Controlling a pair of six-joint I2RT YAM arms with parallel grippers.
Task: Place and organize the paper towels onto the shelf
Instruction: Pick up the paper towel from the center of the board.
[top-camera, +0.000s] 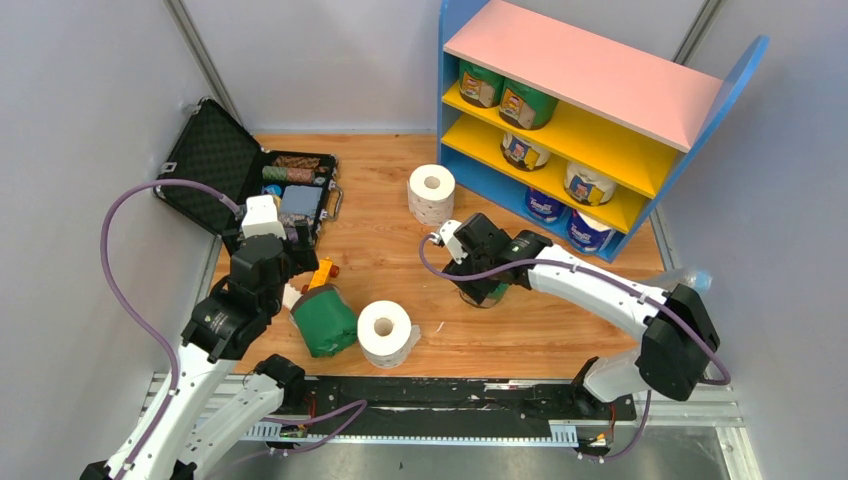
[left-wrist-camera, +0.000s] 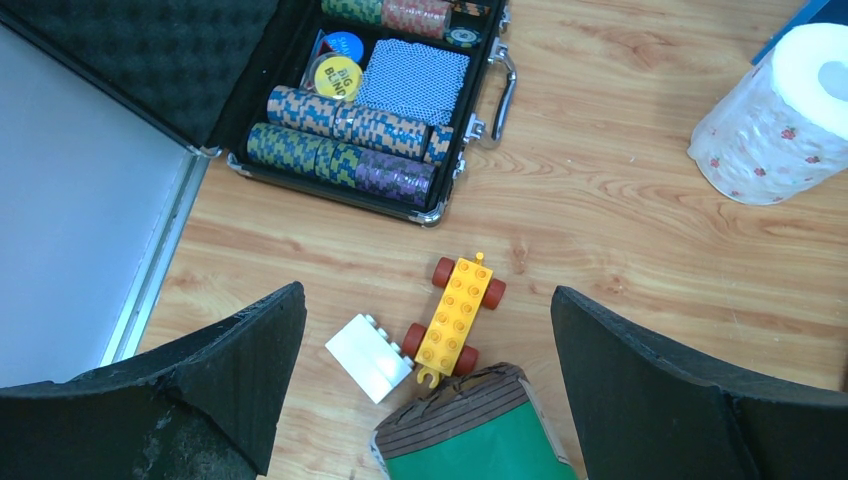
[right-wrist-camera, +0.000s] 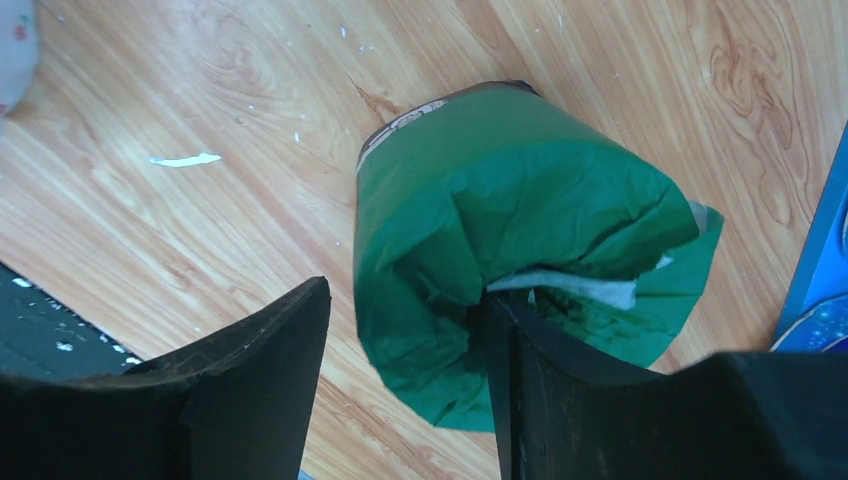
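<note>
Paper towels are a little over half put away. The shelf (top-camera: 580, 70) stands at the far right corner of the table (top-camera: 380, 260) and carries six rolls in pairs by kind: two green on the upper yellow board, two cream with brown labels on the lower yellow board, and two blue-and-white at the bottom. Its pink top board is bare.

Four rolls are left on the table. One green roll (right-wrist-camera: 520, 200) sits right of the table's middle, in front of the shelf, with the right claw (right-wrist-camera: 408, 295) set about it at a middling width. One finger lies over the crumpled wrap at the roll's end and the other is just beside its wall. I cannot tell whether the roll is pinched.

A second green roll (top-camera: 325, 322) lies near the near edge, on the left. The left claw (left-wrist-camera: 428, 300) hangs over it with its jaws wide and holds nothing. A bare white roll (top-camera: 385, 330) is just right of that one. A dotted white roll (top-camera: 431, 193) stands toward the far edge, near the shelf's left side.

By the left claw are also a toy car (left-wrist-camera: 455, 315) and a white block (left-wrist-camera: 368, 357). An open black case (top-camera: 215, 160) of chips sits at the far left corner.

Judging by the pairs, the greens likely belong on the upper board, and the white rolls have no place yet.
</note>
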